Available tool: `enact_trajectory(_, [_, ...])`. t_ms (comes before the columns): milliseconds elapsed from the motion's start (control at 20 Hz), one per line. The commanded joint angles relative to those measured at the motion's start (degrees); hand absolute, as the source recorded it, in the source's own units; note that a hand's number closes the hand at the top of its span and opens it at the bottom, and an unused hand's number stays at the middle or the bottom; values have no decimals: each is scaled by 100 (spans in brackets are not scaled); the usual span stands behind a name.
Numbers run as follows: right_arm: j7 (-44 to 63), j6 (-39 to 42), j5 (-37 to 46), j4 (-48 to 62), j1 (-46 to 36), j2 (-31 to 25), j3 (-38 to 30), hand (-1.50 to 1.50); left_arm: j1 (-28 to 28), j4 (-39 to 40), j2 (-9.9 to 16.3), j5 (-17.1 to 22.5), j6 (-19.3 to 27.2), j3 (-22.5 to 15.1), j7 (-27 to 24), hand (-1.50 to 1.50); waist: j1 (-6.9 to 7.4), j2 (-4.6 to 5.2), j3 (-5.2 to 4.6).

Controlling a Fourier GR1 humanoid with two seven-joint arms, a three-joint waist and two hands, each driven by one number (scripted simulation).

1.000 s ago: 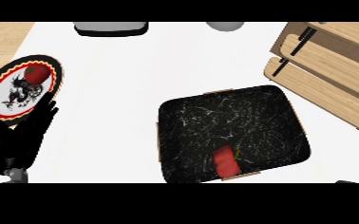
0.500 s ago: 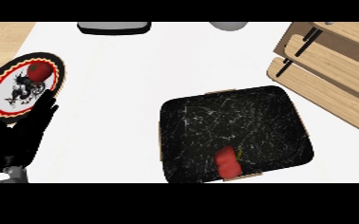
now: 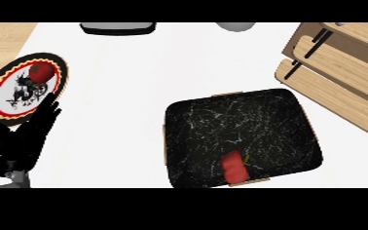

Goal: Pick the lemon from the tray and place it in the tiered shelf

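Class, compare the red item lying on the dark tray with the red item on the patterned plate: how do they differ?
The red item on the tray is elongated and lies near the near rim of the dark marbled tray; the red item on the plate is rounder, like a tomato. The first rests on plain black marbling, the second on the patterned plate with its red and black border. Both are red.
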Motion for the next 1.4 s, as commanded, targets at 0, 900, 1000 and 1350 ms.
enact_trajectory(0, [-224,-676,-125,178,444,109,-181,150,216,-190,-64,-66,-4,-21,-14,0,-6,-8,2])
enact_trajectory(900, [-1283,-2365,-491,1826,1224,-468,-438,-150,19,-357,-140,-90,-55,81,377,0,-21,-11,2])
enact_trajectory(1000, [-1146,-2487,-557,2507,390,-668,-442,-150,-200,-49,-201,-275,116,53,172,0,10,5,0])
enact_trajectory(1350, [-536,-2169,-1685,1678,583,-287,-1274,-150,145,-345,-162,-190,-76,54,282,0,-41,-30,2])
